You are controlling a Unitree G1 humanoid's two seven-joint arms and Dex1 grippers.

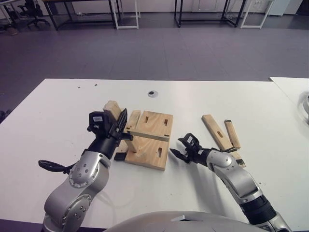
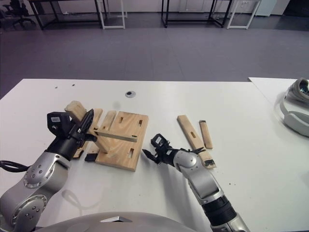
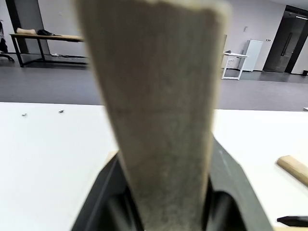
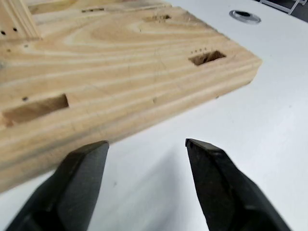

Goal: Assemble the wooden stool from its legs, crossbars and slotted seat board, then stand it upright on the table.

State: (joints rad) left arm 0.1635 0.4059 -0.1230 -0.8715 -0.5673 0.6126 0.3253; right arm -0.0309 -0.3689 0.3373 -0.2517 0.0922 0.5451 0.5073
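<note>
The slotted seat board [image 1: 153, 145] lies flat at the table's middle, with a crossbar [image 1: 148, 136] standing across it. At the board's left edge my left gripper [image 1: 119, 126] is shut on a wooden leg [image 1: 113, 110] that tilts up and away; in the left wrist view this leg [image 3: 159, 120] rises between the black fingers [image 3: 103, 202]. Another leg [image 1: 133, 119] lies by the board's far left corner. My right gripper [image 1: 175, 154] stands open just off the board's right front corner, its fingers [image 4: 82, 178] apart and facing the board's edge [image 4: 120, 57].
A slotted leg [image 1: 216, 131] and a shorter crossbar [image 1: 232, 134] lie right of the board, beyond my right arm. The black end of a lying leg rests by the board's left front corner. There is a round grommet [image 1: 153, 93] in the table, and a headset [image 2: 295, 108] on the neighbouring table.
</note>
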